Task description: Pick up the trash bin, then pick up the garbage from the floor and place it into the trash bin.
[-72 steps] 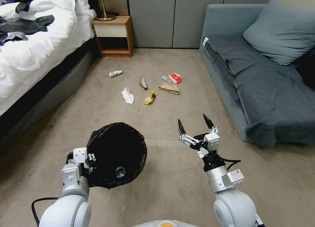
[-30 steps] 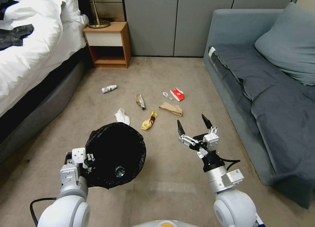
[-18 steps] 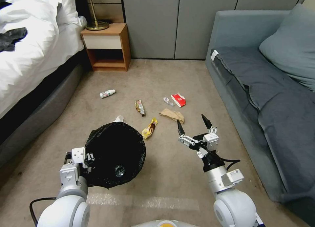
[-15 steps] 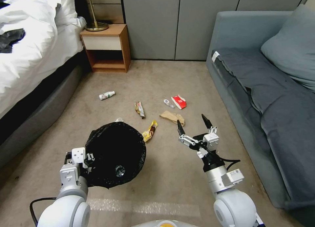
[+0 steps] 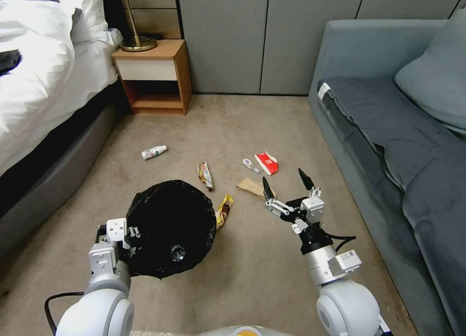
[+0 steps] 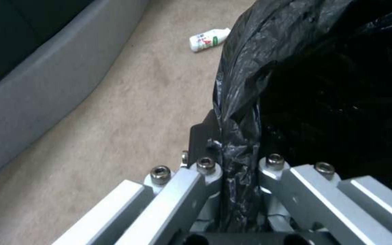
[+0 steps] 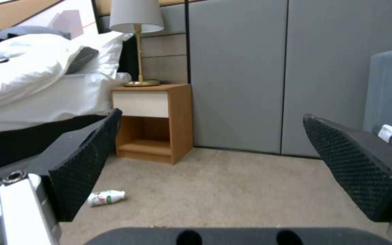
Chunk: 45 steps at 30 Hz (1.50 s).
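The trash bin (image 5: 171,225), lined with a glossy black bag, hangs low at my front left, and my left gripper (image 5: 127,235) is shut on its rim; in the left wrist view the fingers (image 6: 205,177) pinch the bag's fold (image 6: 237,143). My right gripper (image 5: 285,180) hangs open above the carpet with nothing between its fingertips. Garbage lies ahead: a white bottle (image 5: 154,152), a dark wrapper (image 5: 206,175), a yellow wrapper (image 5: 224,210) partly behind the bin, a brown paper bag (image 5: 251,187), a small clear bottle (image 5: 251,164) and a red carton (image 5: 267,162). The white bottle (image 7: 107,197) also shows past the right fingers.
A bed (image 5: 43,83) with white bedding runs along the left. A wooden nightstand (image 5: 151,76) with a brass lamp base stands at the back wall. A grey sofa (image 5: 388,127) lines the right side. Beige carpet (image 5: 272,127) lies between them.
The whole view has shifted: the litter, nightstand and sofa now sit lower and closer, so the camera has moved forward. The tissue has slipped behind the bin. Both arms keep their poses.
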### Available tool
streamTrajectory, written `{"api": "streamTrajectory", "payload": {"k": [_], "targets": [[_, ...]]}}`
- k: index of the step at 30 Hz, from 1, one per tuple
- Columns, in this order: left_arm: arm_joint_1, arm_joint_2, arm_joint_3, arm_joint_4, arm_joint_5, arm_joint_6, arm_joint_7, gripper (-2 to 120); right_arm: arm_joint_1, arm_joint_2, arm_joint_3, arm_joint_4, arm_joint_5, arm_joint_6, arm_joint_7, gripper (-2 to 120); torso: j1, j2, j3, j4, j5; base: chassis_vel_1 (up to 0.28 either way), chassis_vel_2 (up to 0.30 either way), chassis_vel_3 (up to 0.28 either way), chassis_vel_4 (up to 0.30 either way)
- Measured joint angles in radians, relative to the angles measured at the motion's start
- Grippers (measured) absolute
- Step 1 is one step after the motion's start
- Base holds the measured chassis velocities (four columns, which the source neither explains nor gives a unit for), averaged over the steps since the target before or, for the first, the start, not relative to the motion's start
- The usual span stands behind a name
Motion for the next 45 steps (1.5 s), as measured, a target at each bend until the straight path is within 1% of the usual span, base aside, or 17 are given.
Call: {"api": "streamTrajectory", "payload": {"k": [17, 25, 28, 32, 45], "targets": [[-0.001, -0.001, 0.001, 0.000, 0.001, -0.001, 0.001, 1, -0.006, 0.000, -0.012, -0.001, -0.005, 0.000, -0.002, 93, 0.000, 0.000, 0.000, 0.0000, 0.0000, -0.148, 0.148, 0.151, -0.151], [-0.001, 0.000, 0.001, 0.000, 0.001, -0.001, 0.001, 1, -0.006, 0.000, -0.014, -0.004, -0.005, 0.003, -0.008, 93, 0.000, 0.000, 0.000, 0.0001, 0.0001, -0.157, 0.134, 0.149, -0.142], [-0.003, -0.001, 0.001, 0.000, 0.000, -0.001, 0.002, 1, -0.003, 0.000, -0.014, -0.005, -0.005, 0.011, -0.015, 96, 0.000, 0.000, 0.000, 0.0000, 0.0002, -0.136, 0.128, 0.130, -0.160], [-0.004, -0.001, 0.001, 0.000, 0.000, -0.001, 0.002, 1, -0.001, -0.001, -0.013, -0.005, -0.004, 0.018, -0.023, 96, 0.000, 0.000, 0.000, 0.0000, 0.0001, -0.090, 0.081, 0.060, -0.074], [-0.004, 0.001, 0.000, 0.002, 0.000, -0.001, 0.002, 1, 0.021, -0.020, 0.001, -0.021, -0.012, 0.022, -0.031, 96, 0.000, 0.000, 0.000, 0.0000, 0.0001, 0.000, 0.000, 0.000, 0.000]]}}
